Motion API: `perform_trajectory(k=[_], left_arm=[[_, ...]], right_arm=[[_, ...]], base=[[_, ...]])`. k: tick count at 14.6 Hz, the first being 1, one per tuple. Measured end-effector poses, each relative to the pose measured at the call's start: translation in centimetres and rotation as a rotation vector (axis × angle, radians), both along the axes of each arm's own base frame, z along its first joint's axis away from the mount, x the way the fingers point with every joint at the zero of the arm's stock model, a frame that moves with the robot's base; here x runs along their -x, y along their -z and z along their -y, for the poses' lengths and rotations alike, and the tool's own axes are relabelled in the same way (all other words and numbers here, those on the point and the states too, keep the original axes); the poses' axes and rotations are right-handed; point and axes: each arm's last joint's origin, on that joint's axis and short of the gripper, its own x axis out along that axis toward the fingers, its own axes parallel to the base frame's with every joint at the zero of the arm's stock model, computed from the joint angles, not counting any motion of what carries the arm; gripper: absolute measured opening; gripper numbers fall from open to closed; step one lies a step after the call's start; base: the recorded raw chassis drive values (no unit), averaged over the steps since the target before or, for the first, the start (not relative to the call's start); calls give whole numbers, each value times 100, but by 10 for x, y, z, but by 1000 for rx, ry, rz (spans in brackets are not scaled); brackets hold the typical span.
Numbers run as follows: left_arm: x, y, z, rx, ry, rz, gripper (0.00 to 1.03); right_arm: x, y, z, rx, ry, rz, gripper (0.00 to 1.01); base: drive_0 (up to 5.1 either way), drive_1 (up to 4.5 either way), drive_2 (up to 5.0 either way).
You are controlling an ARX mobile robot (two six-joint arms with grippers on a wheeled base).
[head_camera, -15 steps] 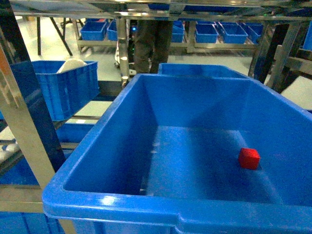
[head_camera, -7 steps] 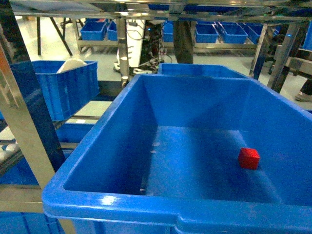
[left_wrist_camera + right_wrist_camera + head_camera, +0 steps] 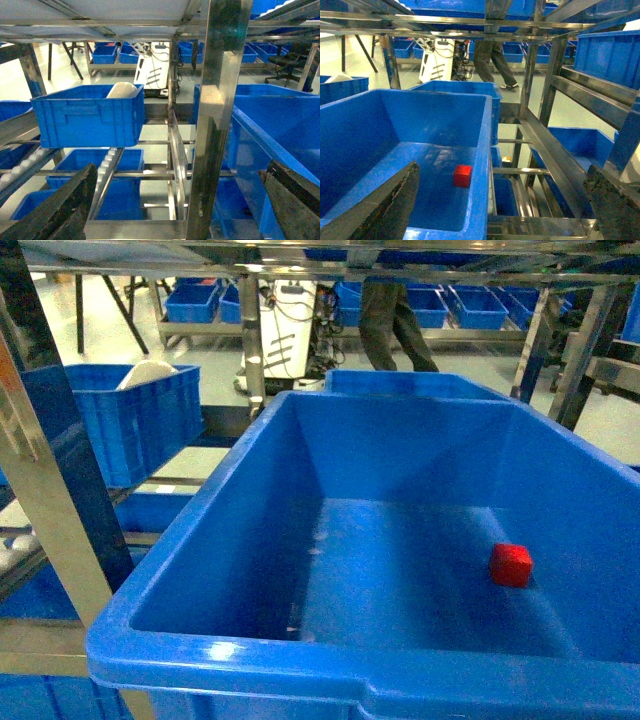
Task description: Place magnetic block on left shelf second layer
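The rack of steel uprights and roller shelves fills the left wrist view, with a smaller bin on a shelf level to the left that holds something white. Whether that level is the second layer the task means, I cannot tell.

The big bin sits straight ahead in the head view, deep and steep-walled. The block, small and red, lies on its floor near the right wall, well apart from every other wall. So the block is in the bin and not on the left shelf; it lies as a thing waiting to be picked would lie.

The right gripper hangs above the bin's near right corner, fingers spread wide with nothing between them. The left gripper is also parted and empty, facing the rack.

My judgement: the pick suits the right arm, since the block shows just ahead of it. A good descent comes straight down, clear of the right wall, with the fingers squared to two opposite faces of the cube. Closing low on the block gives a firmer hold. The lift must clear the bin's tall rim before any swing to the left, and the upright between bin and shelf is the thing to steer round.
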Motion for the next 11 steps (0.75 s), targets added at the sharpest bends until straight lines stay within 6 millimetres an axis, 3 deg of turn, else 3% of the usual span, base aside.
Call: perform_trajectory(k=[11], left_arm=[[0, 0, 0, 0, 0, 0, 98]], right_arm=[[0, 0, 0, 0, 0, 0, 98]], base=[[0, 0, 0]])
